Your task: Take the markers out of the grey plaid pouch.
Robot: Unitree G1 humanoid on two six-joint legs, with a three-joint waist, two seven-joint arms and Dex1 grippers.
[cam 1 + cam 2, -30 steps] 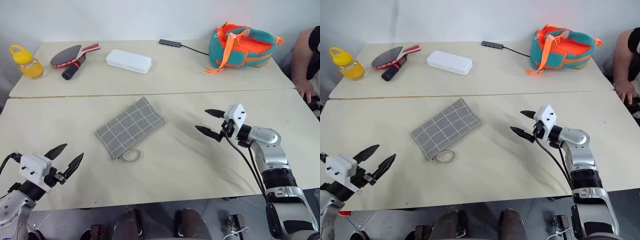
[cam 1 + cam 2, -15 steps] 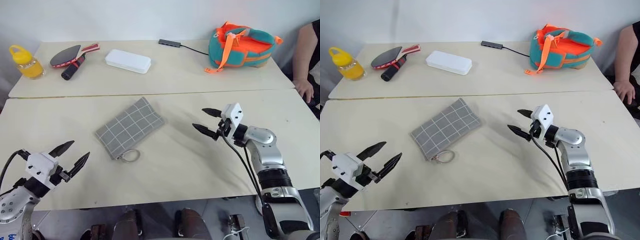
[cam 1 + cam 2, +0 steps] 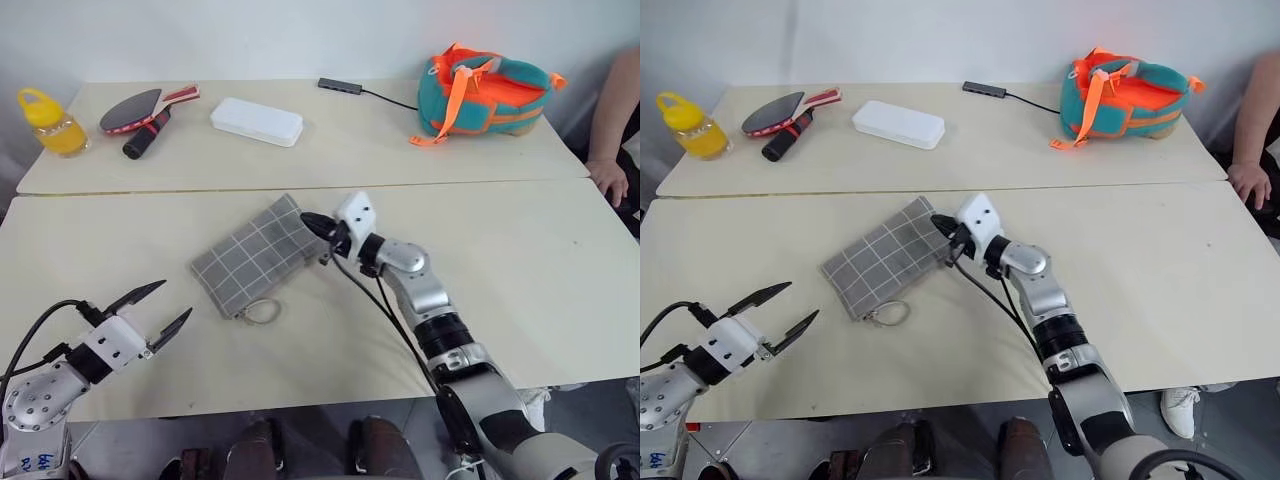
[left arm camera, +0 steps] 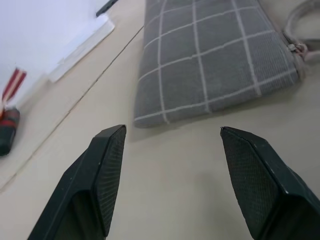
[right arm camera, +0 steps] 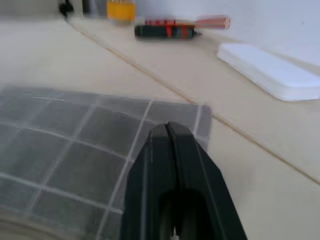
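The grey plaid pouch [image 3: 260,254] lies flat mid-table; it looks soft and light, best pinched at a corner. The right gripper [image 3: 312,222], closed and empty, meets its far corner; the left gripper [image 3: 157,308] waits spread apart.

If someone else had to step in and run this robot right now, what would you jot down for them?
Right claw: shut, tips at the far corner of the grey plaid pouch; whether it pinches the fabric I cannot tell.
Left claw: open, holding nothing, near the table's front edge, short of the pouch.
Pouch: flat on the table, wrist-loop end toward the robot.
Done: no markers out yet.
Left: open the pouch and take them out.
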